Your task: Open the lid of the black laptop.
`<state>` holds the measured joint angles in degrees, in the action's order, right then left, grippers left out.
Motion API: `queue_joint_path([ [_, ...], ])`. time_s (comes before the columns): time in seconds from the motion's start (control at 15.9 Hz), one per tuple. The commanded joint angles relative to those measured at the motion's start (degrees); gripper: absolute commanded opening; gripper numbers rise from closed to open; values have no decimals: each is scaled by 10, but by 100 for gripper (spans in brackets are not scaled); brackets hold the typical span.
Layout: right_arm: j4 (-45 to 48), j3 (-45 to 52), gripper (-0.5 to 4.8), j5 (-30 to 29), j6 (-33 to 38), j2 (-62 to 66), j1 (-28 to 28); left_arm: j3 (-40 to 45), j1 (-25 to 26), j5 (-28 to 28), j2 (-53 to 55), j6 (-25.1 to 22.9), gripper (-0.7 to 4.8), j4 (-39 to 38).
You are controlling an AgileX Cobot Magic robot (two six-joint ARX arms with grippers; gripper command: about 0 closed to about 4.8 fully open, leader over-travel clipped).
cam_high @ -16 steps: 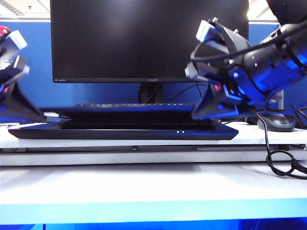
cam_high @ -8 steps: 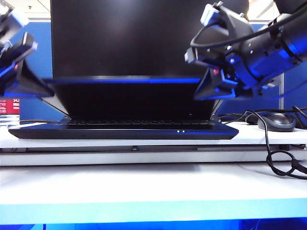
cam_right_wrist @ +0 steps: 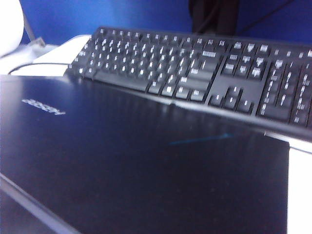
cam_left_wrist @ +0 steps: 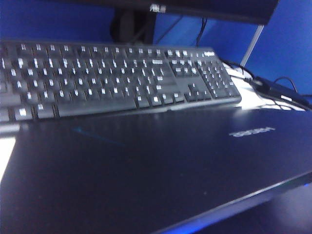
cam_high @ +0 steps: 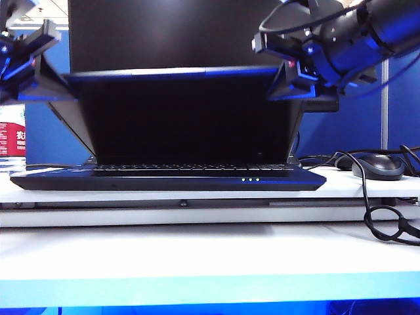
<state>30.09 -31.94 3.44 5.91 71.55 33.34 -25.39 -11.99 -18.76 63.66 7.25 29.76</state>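
Lid (cam_high: 190, 111) higher, hinge axis left-right

- Exterior view: strong blue cast; white table (cam_high: 210, 252) brightly lit, near overexposed; lid (cam_high: 190, 115) face in deep shadow
- Both wrist views: soft, motion-blurred; keyboard (cam_left_wrist: 117, 78) legends smeared
- Pale sheen across lid back
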Motion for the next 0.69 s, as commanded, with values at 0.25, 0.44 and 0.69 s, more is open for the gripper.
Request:
queue_joint_path([
  [0.25, 47, -45, -1, 3, -40, -5, -9, -69, 2, 5, 50, -10, -3, 23],
  [0.44, 49, -66, -1, -2, -53, -5, -24, -102, 2, 10, 64, -10, -3, 29],
  [0.69, 49, -100, -1, -29, -57, -4, -64, -158, 2, 23, 66, -24, -3, 26],
])
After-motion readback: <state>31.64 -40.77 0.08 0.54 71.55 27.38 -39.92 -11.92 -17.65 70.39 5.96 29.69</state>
